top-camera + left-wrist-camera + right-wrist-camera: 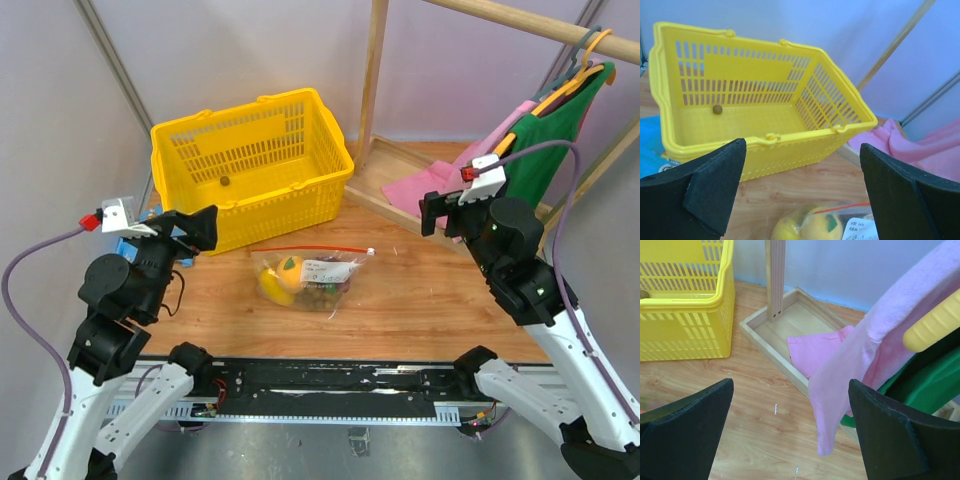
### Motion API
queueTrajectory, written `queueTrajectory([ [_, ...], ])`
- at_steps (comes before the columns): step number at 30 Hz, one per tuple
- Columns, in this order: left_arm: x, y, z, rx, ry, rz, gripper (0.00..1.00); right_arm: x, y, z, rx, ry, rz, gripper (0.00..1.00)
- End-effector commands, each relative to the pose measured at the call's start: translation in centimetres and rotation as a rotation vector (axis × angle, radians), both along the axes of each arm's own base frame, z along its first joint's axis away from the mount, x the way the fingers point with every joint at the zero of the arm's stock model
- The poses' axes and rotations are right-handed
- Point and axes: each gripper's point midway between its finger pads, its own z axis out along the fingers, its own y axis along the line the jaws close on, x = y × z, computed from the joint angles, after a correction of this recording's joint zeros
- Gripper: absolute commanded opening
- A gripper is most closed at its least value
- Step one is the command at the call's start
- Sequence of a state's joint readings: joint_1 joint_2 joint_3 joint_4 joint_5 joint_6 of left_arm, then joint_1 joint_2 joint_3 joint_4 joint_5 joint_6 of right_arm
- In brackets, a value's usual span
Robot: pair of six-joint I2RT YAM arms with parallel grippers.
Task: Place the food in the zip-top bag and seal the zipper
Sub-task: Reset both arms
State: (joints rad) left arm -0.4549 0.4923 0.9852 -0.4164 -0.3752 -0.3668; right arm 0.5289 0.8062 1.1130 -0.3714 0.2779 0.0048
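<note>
Above the table's (420, 300) left and right edges: left gripper (192, 232), right gripper (445, 210), fingers released, grasping nothing. Toward the front edge: bag (325, 272), food (278, 280) already inside. Zipper (315, 249) along its far side; sealed or not, cannot tell. Beyond, small brown piece (226, 182) left in the basket (250, 150).

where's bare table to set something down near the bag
Free: bare wood right of the zip-top bag, up to the wooden rack base; also a strip between bag and black rail. Crowded on its far side: the yellow basket nearly meets the bag.
</note>
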Motion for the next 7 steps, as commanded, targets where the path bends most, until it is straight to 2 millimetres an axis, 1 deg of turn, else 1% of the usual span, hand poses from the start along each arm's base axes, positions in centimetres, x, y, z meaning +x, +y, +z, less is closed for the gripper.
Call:
queueTrajectory([
  [1, -0.36, 1.11, 1.86, -0.006, -0.060, 0.046, 0.99, 0.26, -0.55, 0.54, 0.024, -0.031, -0.032, 0.98],
  [7, -0.26, 0.96, 1.52, -0.001, -0.048, 0.040, 0.99, 0.18, -0.06, 0.95, 0.029, -0.041, -0.002, 0.98],
])
